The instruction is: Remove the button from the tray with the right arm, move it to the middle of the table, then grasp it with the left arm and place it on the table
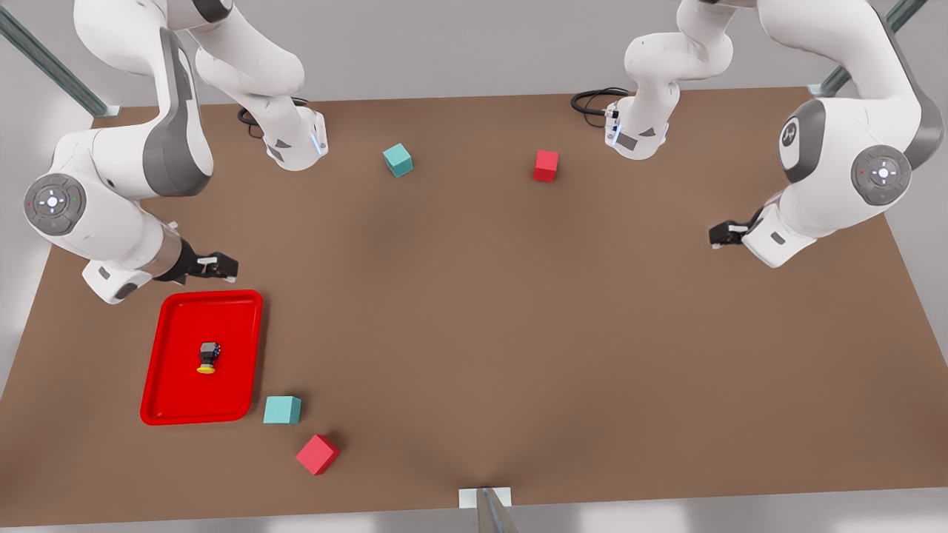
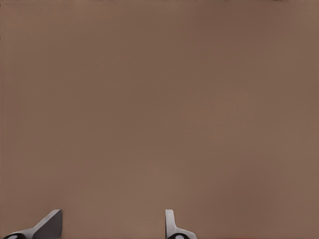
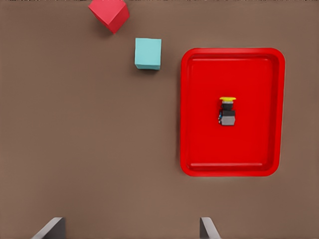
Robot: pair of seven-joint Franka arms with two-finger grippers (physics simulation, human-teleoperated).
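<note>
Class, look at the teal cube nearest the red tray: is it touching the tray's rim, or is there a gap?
Apart. In the right wrist view a strip of bare brown table separates the teal cube from the tray; the front view shows the same gap.

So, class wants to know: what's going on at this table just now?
Nothing has been picked up yet. The button lies on its side in the red tray, on the front view's left. The right gripper hangs open just beyond the tray's far rim, not touching it. The left gripper waits open over bare table on the front view's right. Two teal and two red cubes sit loose on the table, one of each close to the tray.
</note>
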